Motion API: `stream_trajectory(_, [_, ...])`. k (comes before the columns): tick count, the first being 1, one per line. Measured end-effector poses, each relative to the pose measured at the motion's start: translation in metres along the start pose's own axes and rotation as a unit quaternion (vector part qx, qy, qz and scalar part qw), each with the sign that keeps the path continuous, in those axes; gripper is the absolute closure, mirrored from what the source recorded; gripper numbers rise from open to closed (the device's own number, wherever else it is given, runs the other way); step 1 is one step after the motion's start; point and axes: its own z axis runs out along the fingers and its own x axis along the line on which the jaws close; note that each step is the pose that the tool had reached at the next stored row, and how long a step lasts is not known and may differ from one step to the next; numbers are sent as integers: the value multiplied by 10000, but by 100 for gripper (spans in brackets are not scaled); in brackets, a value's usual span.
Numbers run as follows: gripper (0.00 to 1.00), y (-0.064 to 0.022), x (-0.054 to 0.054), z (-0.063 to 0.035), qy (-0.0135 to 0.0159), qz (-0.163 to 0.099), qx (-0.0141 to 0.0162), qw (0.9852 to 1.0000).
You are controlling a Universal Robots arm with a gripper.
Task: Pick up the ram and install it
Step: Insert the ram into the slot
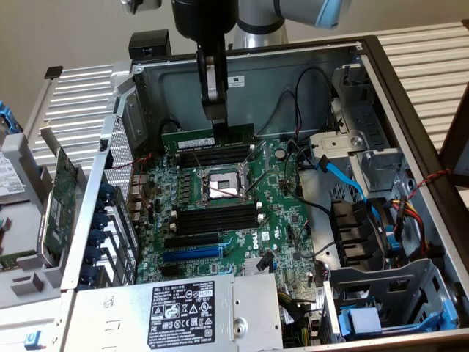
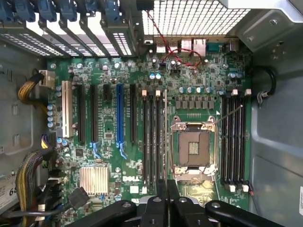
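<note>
Lying open on its side, the big computer case (image 1: 410, 95) let the arm reach down into it from above. The green motherboard (image 1: 282, 220) sat flat on the bottom, so its black memory slots (image 1: 212, 155) faced up. The ram (image 1: 187, 137) was held upright in the air above the far slots, just past the empty chip socket (image 1: 223, 183). It ran the same way as the slots so it could fit in. The gripper (image 1: 218, 119) was nearly closed, pinching the thin ram at the middle of its top edge, likely to keep it level.
</note>
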Motion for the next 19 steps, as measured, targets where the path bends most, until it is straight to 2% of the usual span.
stream_trajectory(2, [87, -31, -1, 37, -10, 1, -1, 10000])
stream_trajectory(8, [87, -33, 20, 146, -24, 8, -8, 10000])
stream_trajectory(14, [87, -34, 82, 199, -26, 11, -52, 10000])
stream_trajectory(19, [87, -34, 85, 278, -26, 14, -61, 10000])
